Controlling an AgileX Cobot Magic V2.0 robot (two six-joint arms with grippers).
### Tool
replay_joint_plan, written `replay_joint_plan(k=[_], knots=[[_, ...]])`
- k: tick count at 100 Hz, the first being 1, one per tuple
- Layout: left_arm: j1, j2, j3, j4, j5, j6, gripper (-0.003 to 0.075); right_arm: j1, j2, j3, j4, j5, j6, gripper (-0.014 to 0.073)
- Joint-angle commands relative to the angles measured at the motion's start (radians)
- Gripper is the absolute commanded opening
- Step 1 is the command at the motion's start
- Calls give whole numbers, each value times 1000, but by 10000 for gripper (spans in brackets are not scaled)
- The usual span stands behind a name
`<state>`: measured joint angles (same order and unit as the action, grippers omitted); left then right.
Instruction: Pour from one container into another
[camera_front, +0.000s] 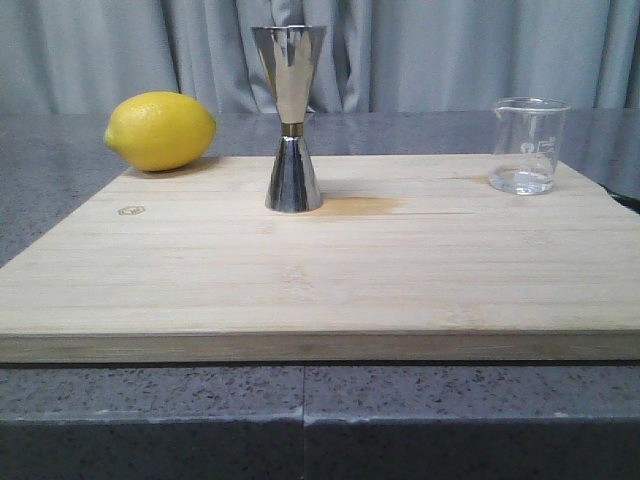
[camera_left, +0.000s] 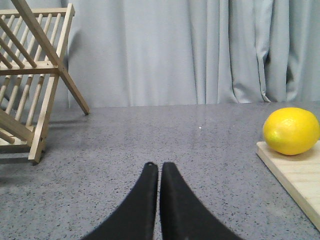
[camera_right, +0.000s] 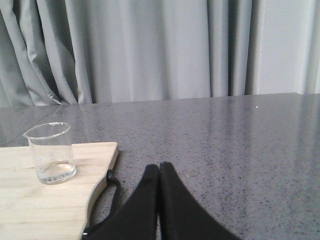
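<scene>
Pale wooden cutting board (camera_front: 320, 270) on grey speckled counter (camera_front: 60, 170); tall steel hourglass jigger (camera_front: 290, 120) upright mid-rear; yellow lemon (camera_front: 160, 130) at board's rear left corner; small clear glass beaker (camera_front: 525, 145) upright rear right. Left gripper (camera_left: 159, 166), right gripper (camera_right: 159, 167): fingertips pressed together, holding nothing, over bare counter

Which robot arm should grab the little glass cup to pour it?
The right arm, probably. The glass beaker stands at the board's right end, and the right wrist view shows it close beside the shut right gripper. The left gripper sits past the lemon.
</scene>
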<state>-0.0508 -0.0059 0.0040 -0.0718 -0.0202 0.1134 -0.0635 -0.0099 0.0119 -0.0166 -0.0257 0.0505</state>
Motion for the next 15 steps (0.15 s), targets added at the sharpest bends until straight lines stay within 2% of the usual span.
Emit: replay_joint_plan(k=[1,15], knots=[[-7,-21,28,1,-80,2,-19,0,-20,9,2,-86,-9,-66],[-7,-21,28,1,-80,2,-19,0,-20,9,2,-86,-9,-66]])
